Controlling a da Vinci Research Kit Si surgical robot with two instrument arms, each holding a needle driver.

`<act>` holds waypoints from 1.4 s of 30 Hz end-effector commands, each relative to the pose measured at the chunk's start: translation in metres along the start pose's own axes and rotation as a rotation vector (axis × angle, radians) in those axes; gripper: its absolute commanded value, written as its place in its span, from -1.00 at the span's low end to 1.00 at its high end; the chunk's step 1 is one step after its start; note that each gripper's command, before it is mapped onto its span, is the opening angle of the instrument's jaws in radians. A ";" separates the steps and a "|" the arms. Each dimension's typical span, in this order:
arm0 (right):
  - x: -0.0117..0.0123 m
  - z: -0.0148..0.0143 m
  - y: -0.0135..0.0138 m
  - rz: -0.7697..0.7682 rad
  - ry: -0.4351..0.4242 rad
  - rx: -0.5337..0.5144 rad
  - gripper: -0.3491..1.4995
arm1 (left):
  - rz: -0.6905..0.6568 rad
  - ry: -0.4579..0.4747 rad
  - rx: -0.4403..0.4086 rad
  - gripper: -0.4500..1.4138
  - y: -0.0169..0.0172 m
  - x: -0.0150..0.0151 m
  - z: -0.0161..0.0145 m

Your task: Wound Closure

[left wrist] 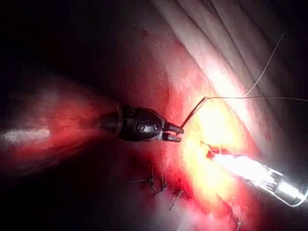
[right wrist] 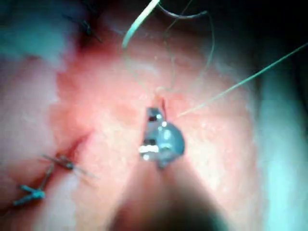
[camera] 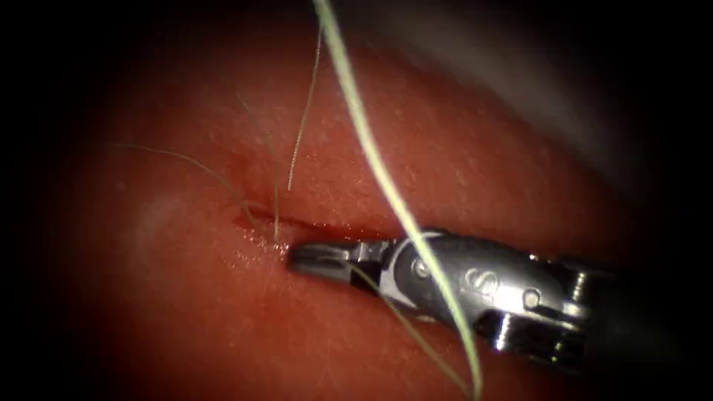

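Note:
My right tool (camera: 316, 260) comes in from the right and lies along the cut (camera: 334, 226), its tip on the tissue (camera: 186, 312) near the cut's left end. Its jaws are shut, and a thin thread (camera: 405, 323) trails out of them. The same tool (right wrist: 155, 114) touches the tissue in the right wrist view. My left tool (left wrist: 177, 134) hangs above the tissue and grips a thin dark curved piece that looks like the needle (left wrist: 195, 111), clear of the tissue. Thread (left wrist: 260, 98) runs on from the needle's end. A pale strand of thread (camera: 371, 148) crosses in front of the right tool.
Loose thin thread ends (camera: 297, 134) lie on the tissue above the cut, where there is some red fluid (camera: 249, 219). Earlier dark stitches (left wrist: 154, 183) sit further along the wound, and they (right wrist: 57, 161) also show in the right wrist view. The right tool's bright shaft (left wrist: 255, 173) stands beside the left tool.

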 end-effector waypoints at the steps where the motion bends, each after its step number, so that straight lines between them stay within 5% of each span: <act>1: 0.0004 0.0004 -0.0002 0.001 0.000 0.006 -1.00 | -0.002 0.000 -0.002 -0.89 0.0003 -0.0006 0.0005; 13: 0.0031 0.0003 -0.0080 -0.013 0.000 0.167 -1.00 | -0.002 0.000 -0.003 -0.89 0.0003 -0.0007 0.0004; 39: 0.0042 0.0014 -0.0170 -0.085 -0.084 0.322 -1.00 | -0.001 0.001 -0.006 -0.89 0.0003 -0.0007 0.0002; 42: 0.0040 0.0018 -0.0183 -0.095 -0.100 0.406 -1.00 | -0.001 0.001 -0.005 -0.89 0.0003 -0.0008 0.0002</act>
